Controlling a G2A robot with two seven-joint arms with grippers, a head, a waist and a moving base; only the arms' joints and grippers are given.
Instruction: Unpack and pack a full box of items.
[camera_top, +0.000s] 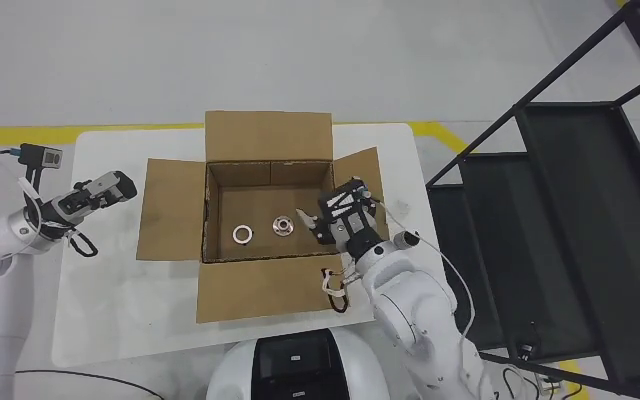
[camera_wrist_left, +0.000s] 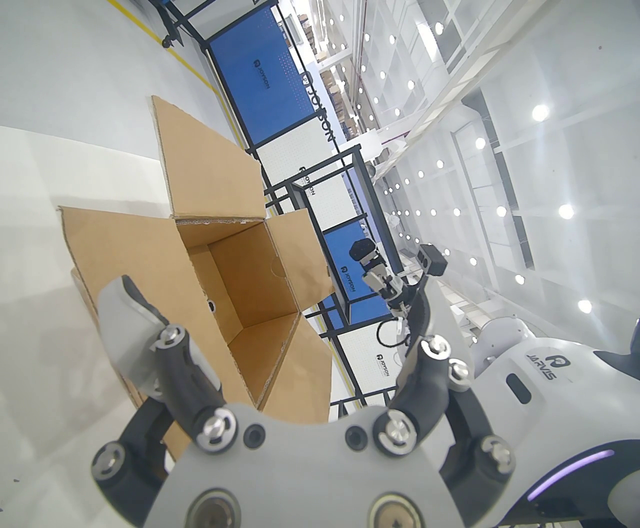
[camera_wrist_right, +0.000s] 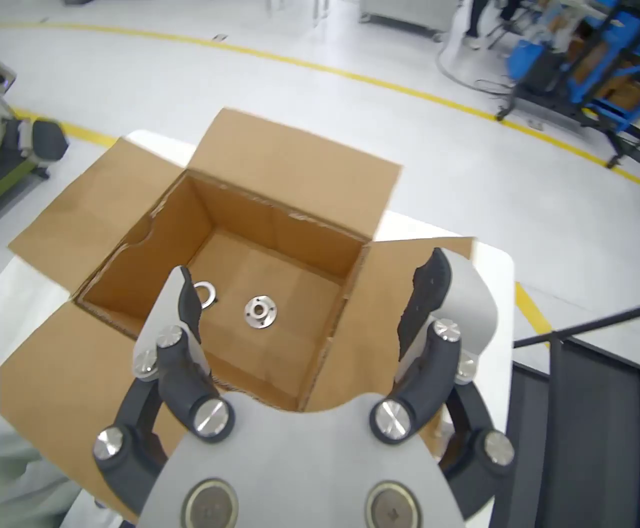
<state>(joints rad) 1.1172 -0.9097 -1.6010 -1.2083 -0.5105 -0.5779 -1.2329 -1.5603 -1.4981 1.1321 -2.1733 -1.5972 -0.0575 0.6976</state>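
The right end effector (camera_wrist_right: 307, 272) has a grey plate (camera_wrist_right: 300, 450), silver screws (camera_wrist_right: 212, 417), black linkages (camera_wrist_right: 425, 380) and 2 black-padded, silver-backed fingers (camera_wrist_right: 187, 300).

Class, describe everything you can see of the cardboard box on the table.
The cardboard box is brown corrugated board, upright on the white table, its top open with all four flaps folded outward. Its rim looks ragged along one side wall. On its floor lie a metal ring and a flanged metal disc, apart from each other.

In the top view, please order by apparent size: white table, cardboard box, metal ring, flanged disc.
1. white table
2. cardboard box
3. metal ring and flanged disc: alike in size, not ranked.
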